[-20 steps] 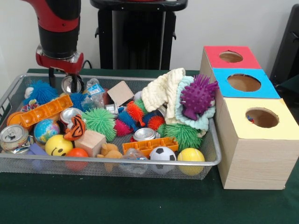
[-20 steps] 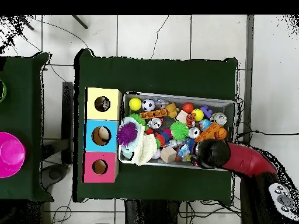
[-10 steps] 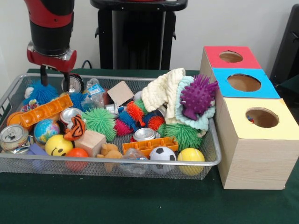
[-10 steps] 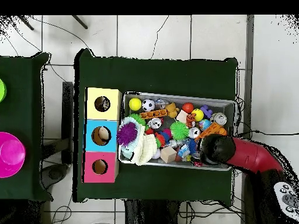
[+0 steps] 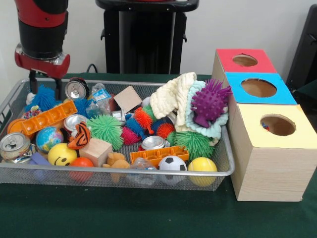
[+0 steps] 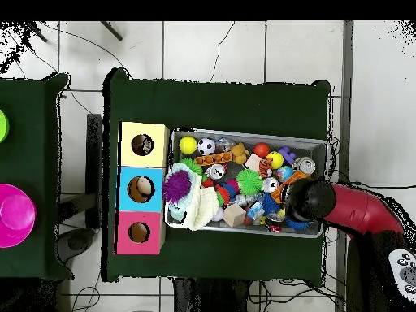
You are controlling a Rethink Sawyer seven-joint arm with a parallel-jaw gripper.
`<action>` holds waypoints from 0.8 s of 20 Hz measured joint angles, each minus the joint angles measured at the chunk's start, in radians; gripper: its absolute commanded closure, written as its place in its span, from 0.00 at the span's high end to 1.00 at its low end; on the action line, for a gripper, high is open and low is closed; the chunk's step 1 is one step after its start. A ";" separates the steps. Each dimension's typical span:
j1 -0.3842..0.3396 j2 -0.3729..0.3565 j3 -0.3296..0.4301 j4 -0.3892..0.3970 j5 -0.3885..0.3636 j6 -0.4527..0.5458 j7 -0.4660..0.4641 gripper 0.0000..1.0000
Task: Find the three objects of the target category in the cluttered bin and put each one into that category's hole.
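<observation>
The green table (image 5: 148,218) held everything. On it sat the cluttered bin (image 5: 124,173), a wide wire tray full of toys, and just beside it the big wooden box (image 5: 272,163) with 3 round holes on top. The yellow hole (image 5: 278,125) was nearest the camera in the front view, then the blue hole (image 5: 258,88), then the red hole (image 5: 244,60). Something small and colourful showed inside the yellow hole.

The red and black arm (image 5: 42,29) hung over the far left corner of the bin in the front view. Its gripper (image 5: 45,87) had 2 thin dark fingers set apart, with nothing between them. They hung just above a fuzzy blue ball (image 5: 43,98) and beside a silver can (image 5: 76,89).

A cream cloth (image 5: 173,96) and a purple spiky ball (image 5: 210,101) were piled high at the box end of the bin. A crinkly clear and blue wrapper (image 5: 100,101) lay near the back, right of the silver can. I could not tell where the other wrappers were.
</observation>
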 measured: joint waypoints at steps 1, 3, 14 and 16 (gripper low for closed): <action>-0.001 0.002 0.000 -0.004 -0.003 0.000 0.000 1.00; -0.004 0.012 0.001 -0.018 -0.014 0.000 0.000 1.00; -0.020 0.109 0.002 -0.105 -0.096 0.000 0.000 1.00; -0.020 0.125 0.003 -0.117 -0.109 0.000 0.000 1.00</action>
